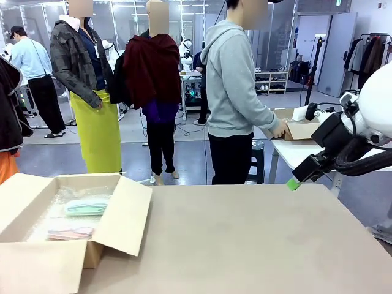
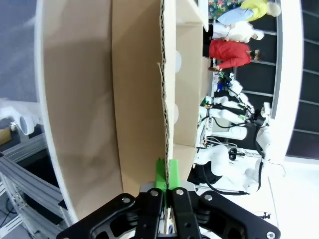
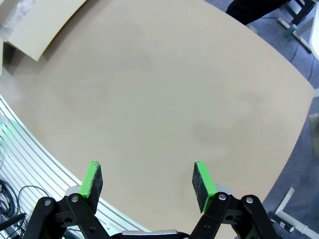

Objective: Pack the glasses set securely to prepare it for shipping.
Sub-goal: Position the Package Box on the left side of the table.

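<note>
Left wrist view puts my left jaws (image 2: pixel 166 174) nearest of all: they are clenched on the raw corrugated edge of a flap (image 2: pixel 139 99) of the cardboard box (image 2: pixel 75 99), green pads (image 2: pixel 160 174) pressed to either side of the board. The brown panels run away from me up the picture, and past them, well off, stand people and other white machines, all turned sideways.

My right jaws (image 3: pixel 148 180) hang released above the table (image 3: pixel 164 99), the two green pads standing wide apart with nothing between them. Below them lies bare tan tabletop; a corner of the box flap shows at the upper left.

From the front camera, the box (image 1: pixel 37 263) sits on the near left part of the table (image 1: pixel 257 239), flaps spread open, bubble wrap (image 1: pixel 55 211) lining the inside. The glasses set lies in it on the wrap: the mint-green case (image 1: pixel 86 207) farther in, the pink case (image 1: pixel 71 232) just nearer, close together; whether they touch I cannot tell. My right jaws (image 1: pixel 293 183) hover over the table's far right edge, well apart from the box.

Beyond the table a person in a grey hoodie (image 1: pixel 236 92) stands side-on, one hand (image 1: pixel 279 130) on a small box (image 1: pixel 300 127) at another table.
</note>
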Robot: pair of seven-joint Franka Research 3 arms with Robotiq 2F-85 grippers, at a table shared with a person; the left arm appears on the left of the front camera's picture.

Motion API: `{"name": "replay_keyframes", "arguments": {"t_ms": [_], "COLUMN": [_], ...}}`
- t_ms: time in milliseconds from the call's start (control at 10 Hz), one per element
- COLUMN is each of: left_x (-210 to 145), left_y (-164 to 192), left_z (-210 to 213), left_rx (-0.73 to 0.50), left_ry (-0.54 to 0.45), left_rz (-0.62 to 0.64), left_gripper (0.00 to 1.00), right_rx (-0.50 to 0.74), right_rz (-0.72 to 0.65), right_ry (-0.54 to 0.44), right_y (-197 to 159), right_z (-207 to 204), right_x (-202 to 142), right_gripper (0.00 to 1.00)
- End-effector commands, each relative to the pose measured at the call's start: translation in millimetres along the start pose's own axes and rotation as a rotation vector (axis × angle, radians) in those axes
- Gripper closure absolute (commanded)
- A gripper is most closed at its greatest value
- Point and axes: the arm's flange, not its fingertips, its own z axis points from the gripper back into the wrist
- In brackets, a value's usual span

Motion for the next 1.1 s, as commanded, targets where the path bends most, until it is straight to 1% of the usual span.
{"name": "replay_keyframes", "arguments": {"t_ms": [0, 100, 200, 300, 900, 1000], "left_x": [12, 12, 12, 4, 4, 8], "left_y": [-2, -1, 0, -1, -1, 0], "left_z": [26, 26, 13, 24, 24, 21], "left_rx": [-0.011, 0.003, 0.009, 0.013, 0.013, 0.008], "left_ry": [0.013, 0.015, 0.009, -0.009, -0.009, -0.007], "left_rz": [0.015, 0.02, 0.032, 0.0, 0.0, 0.006], "left_gripper": [0.98, 0.98, 0.98, 0.98, 0.98, 0.85], "right_rx": [-0.008, -0.008, -0.008, -0.008, -0.008, -0.008], "right_rz": [0.002, 0.002, 0.002, 0.002, 0.002, 0.002], "right_ry": [-0.003, -0.003, -0.003, -0.003, -0.003, -0.003], "right_y": [1, 1, 1, 1, 1, 1], "right_z": [0, 0, 0, 0, 0, 0], "right_x": [3, 3, 3, 3, 3, 3], "right_gripper": [0.09, 0.09, 0.09, 0.09, 0.09, 0.09]}}
